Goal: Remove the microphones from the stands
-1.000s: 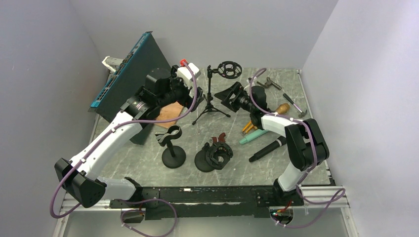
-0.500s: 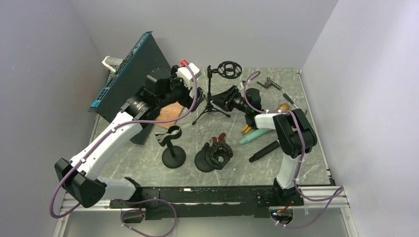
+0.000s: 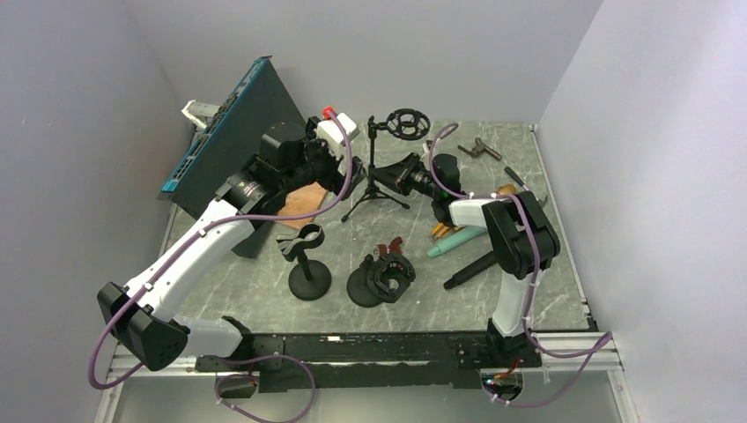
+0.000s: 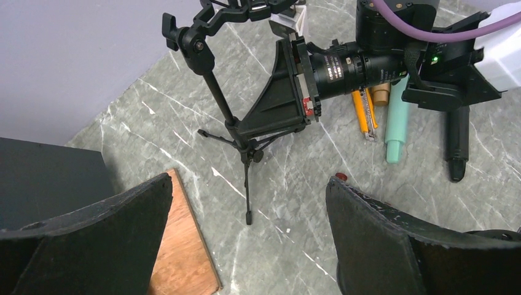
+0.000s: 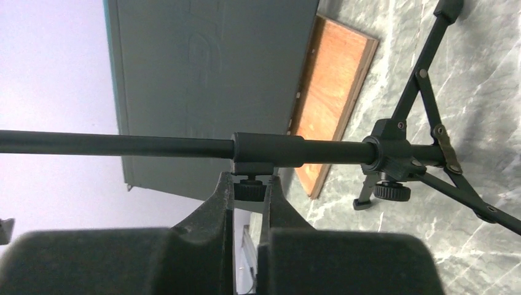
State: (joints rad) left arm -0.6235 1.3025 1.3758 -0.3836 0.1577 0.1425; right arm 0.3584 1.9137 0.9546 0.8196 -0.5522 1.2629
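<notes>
A black tripod stand (image 3: 374, 181) with an empty ring mount (image 3: 406, 123) stands at the back middle. My right gripper (image 3: 396, 174) reaches its pole from the right. In the right wrist view the gripper (image 5: 250, 184) is shut on a small knurled knob (image 5: 250, 190) under the pole's collar (image 5: 267, 147). A black microphone (image 3: 471, 268) lies flat on the table to the right, also in the left wrist view (image 4: 458, 141). My left gripper (image 4: 249, 183) hovers open above the table left of the tripod (image 4: 224, 110), holding nothing.
Two round-base stands (image 3: 308, 264) (image 3: 380, 278) stand nearer the front. A dark panel (image 3: 233, 132) leans at the back left beside a wooden board (image 3: 304, 201). A teal pen (image 4: 396, 123), an orange cutter (image 4: 364, 114) and metal tools (image 3: 484, 148) lie right of the tripod.
My right gripper moved left to the tripod pole and closed from open onto the small knob. The left arm has not moved.
</notes>
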